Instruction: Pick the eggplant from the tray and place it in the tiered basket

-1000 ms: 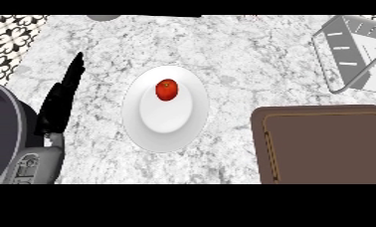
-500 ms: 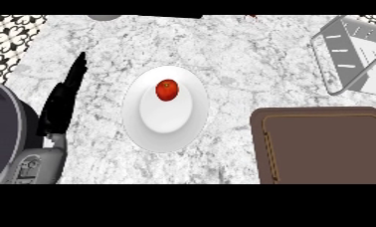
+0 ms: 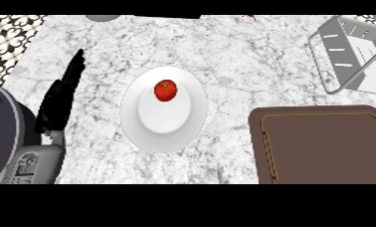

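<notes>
The brown tray lies at the lower right and nothing shows on it. No eggplant is visible in the head view. The wire tiered basket stands at the upper right, partly cut off by the edge. My left hand rests at the left edge, open, its black fingers straight and pointing away from me, holding nothing. My right hand does not show.
A white plate sits mid-counter with a red round fruit on it. A dark round object lies at the left edge beside my forearm. A grey dish and a small dark red bit show at the far edge.
The small dark red bit has come into view at the far edge. The left hand, plate, tray and basket have not moved.
</notes>
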You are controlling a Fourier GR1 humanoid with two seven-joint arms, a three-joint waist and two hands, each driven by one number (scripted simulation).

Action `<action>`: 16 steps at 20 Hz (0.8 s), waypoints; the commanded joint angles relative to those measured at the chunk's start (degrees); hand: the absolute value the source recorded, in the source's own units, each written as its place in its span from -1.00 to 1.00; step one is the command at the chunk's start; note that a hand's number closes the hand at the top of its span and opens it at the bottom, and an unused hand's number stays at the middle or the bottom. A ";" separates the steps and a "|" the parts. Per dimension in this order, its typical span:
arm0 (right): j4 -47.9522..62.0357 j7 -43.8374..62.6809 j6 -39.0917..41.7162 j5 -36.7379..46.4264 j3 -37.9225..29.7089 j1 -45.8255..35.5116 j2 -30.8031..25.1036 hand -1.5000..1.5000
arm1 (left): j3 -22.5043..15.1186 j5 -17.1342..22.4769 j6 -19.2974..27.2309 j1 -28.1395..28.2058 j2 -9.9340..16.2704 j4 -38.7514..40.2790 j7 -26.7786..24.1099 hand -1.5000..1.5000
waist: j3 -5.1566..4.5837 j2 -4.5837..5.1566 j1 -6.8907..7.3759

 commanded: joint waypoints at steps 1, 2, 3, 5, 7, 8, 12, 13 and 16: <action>1.50 -0.85 -1.00 -3.89 -4.33 0.73 -1.02 -1.00 | 0.35 0.16 -0.01 -0.88 -0.08 0.83 0.18 0.00 | 1.26 1.04 0.04; 1.44 0.43 -0.23 -3.77 -4.14 -0.01 -1.25 -1.00 | 1.43 0.27 -0.41 -0.32 1.31 1.31 -1.89 0.00 | 1.18 0.89 0.11; 1.36 0.00 0.21 -4.28 -4.76 1.12 -3.43 -1.00 | 0.52 0.78 -0.96 1.11 0.51 -1.42 0.42 0.00 | 1.19 0.62 0.00; 1.30 1.58 -1.05 -4.87 -5.46 0.92 -3.91 -1.00 | 1.02 0.02 -0.74 -1.43 1.31 0.18 2.11 0.00 | 1.18 0.66 -0.37; 2.86 4.28 1.66 -5.49 -6.17 1.66 -6.31 -1.00 | 0.69 -1.01 1.09 -0.76 -0.07 1.83 -0.32 0.00 | 1.17 0.77 -0.59; 2.88 6.73 4.49 -5.30 -5.95 0.23 -8.61 -1.00 | 1.17 0.46 -0.52 -0.17 0.47 1.89 -1.74 0.00 | 1.16 0.84 -0.20; 6.34 6.61 9.96 -8.40 -9.10 6.13 -11.82 -1.00 | 1.32 0.67 -0.20 0.98 0.11 0.91 -1.84 0.00 | 1.32 0.83 -0.87; 6.27 4.65 13.32 -9.02 -9.59 8.17 -13.72 -1.00 | 1.26 0.54 -0.12 1.64 0.08 0.21 -0.35 0.00 | 1.34 0.55 -1.36; 7.29 3.94 16.84 -9.97 -10.45 11.70 -14.86 -1.00 | 0.57 -0.42 1.04 -0.83 -0.91 0.86 1.00 0.00 | 1.45 0.72 -2.10</action>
